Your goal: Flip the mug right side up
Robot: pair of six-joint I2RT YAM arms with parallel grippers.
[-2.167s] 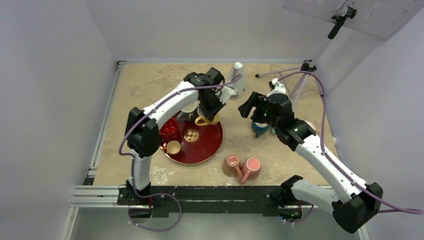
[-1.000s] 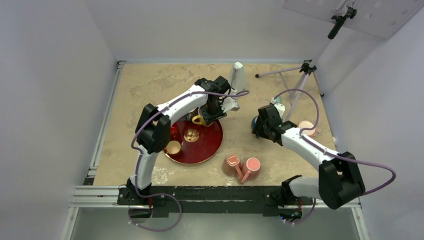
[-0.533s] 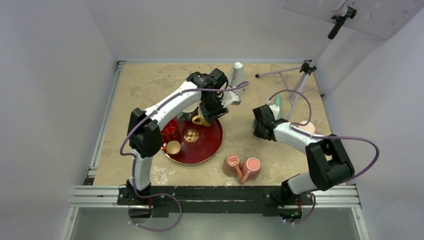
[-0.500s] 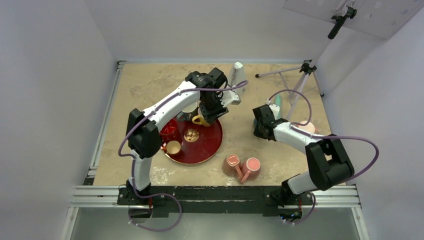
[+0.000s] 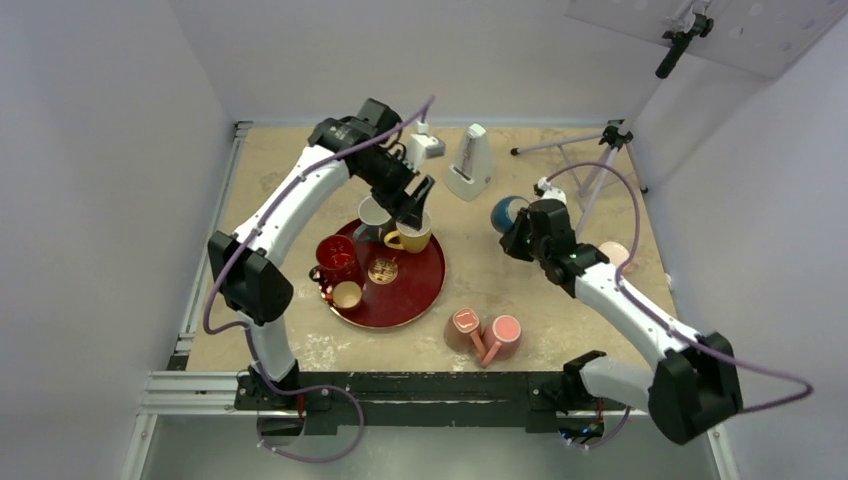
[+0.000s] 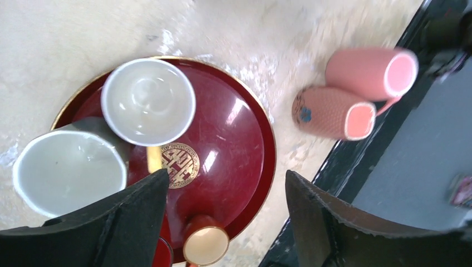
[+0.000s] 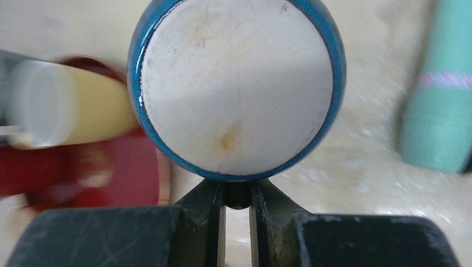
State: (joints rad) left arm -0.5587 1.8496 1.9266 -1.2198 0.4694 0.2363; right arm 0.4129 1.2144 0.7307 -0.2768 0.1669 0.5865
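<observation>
Right pincer (image 7: 236, 199) on round glazed mug (image 7: 236, 89)

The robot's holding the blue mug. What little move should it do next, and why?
Probably roll the wrist of the right gripper so the blue mug ends up mouth-up. The gripper is closed on what looks like its handle, and the mug's bare white bottom faces the wrist camera, so it isn't upright yet.

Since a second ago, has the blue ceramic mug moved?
Yes. The blue ceramic mug, in the right gripper, went away from the two pink mugs, toward the white metronome.
</observation>
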